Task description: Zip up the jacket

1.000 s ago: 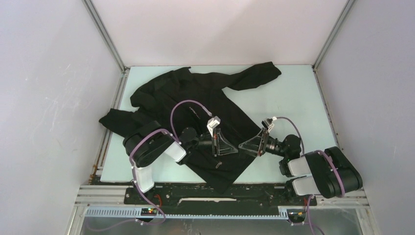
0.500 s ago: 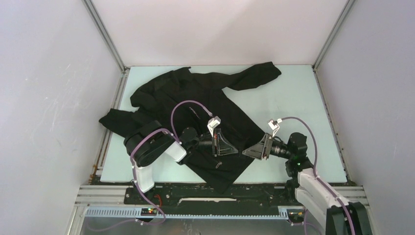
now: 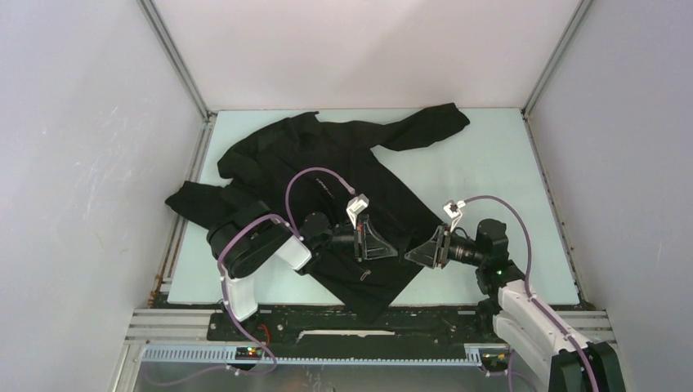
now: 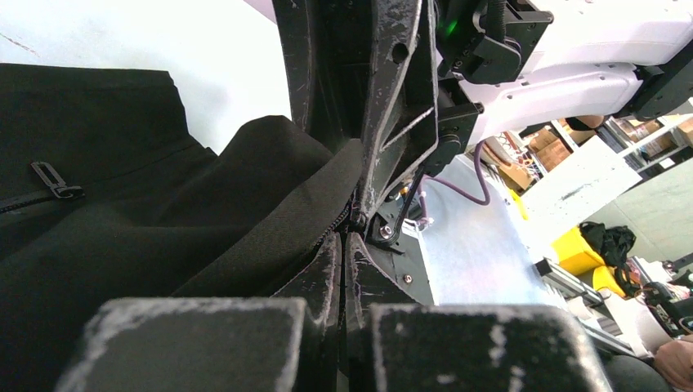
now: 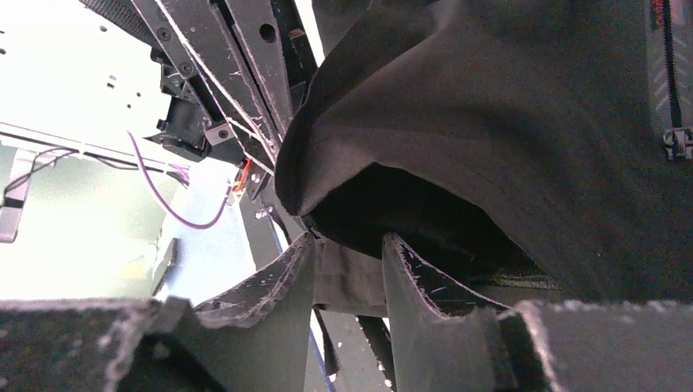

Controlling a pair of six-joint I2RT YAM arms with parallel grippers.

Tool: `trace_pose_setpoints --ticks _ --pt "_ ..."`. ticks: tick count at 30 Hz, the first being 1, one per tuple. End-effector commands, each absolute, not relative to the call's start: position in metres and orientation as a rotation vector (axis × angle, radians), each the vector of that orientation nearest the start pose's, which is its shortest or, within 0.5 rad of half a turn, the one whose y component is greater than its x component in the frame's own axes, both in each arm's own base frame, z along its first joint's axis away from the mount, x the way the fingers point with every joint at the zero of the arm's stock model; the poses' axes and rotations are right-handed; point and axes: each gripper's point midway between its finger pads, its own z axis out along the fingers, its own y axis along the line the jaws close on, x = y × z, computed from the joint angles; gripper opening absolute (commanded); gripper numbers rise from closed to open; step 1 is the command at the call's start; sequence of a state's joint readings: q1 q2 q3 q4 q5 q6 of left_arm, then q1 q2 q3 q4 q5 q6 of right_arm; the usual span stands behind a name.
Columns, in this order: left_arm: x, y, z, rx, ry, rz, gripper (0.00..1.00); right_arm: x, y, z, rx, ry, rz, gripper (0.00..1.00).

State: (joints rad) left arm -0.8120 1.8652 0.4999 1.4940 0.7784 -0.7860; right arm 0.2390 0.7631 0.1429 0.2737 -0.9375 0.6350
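Observation:
The black jacket lies spread on the pale table, collar at the far left and hem toward me. My left gripper is shut on the jacket's front edge near the hem. In the left wrist view its fingertips meet on the zipper teeth. My right gripper faces it, tip to tip. Its jaws stand apart, with a flap of the jacket's edge between them. A pocket zip pull shows to the left; it also shows in the right wrist view.
Grey enclosure walls and metal frame posts ring the table. A black rail runs along the near edge between the arm bases. Purple cables loop over both arms. The jacket's sleeve reaches the far right.
The right arm has unfolded and stretched out from its base. Its gripper has dropped lower and shifted slightly right, away from the left gripper. The left arm has held still.

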Motion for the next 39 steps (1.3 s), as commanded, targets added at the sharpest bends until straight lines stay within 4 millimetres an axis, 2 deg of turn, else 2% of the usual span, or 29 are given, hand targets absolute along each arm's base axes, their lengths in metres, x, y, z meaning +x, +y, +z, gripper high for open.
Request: trace_pose_setpoints --ticks 1,23,25,29,34,39 --pt "0.163 -0.384 0.161 0.823 1.442 -1.792 0.0 0.161 0.203 0.122 -0.361 1.982 1.409 0.39" --pt "0.161 -0.386 0.16 0.835 1.445 -1.805 0.0 0.164 0.219 0.129 -0.46 1.953 1.41 0.35" --pt "0.161 -0.386 0.16 0.835 1.444 -1.805 0.0 0.164 0.219 0.13 -0.466 1.945 1.411 0.28" --pt "0.161 -0.385 0.163 0.828 1.439 -1.802 0.0 0.164 0.22 0.13 -0.468 1.949 1.409 0.0" --pt "0.165 -0.376 0.172 0.769 1.435 -1.756 0.23 0.165 0.222 0.126 -0.469 1.967 1.408 0.0" --pt "0.172 -0.362 0.173 0.683 1.484 -1.696 0.36 0.165 0.223 0.125 -0.47 1.975 1.403 0.0"
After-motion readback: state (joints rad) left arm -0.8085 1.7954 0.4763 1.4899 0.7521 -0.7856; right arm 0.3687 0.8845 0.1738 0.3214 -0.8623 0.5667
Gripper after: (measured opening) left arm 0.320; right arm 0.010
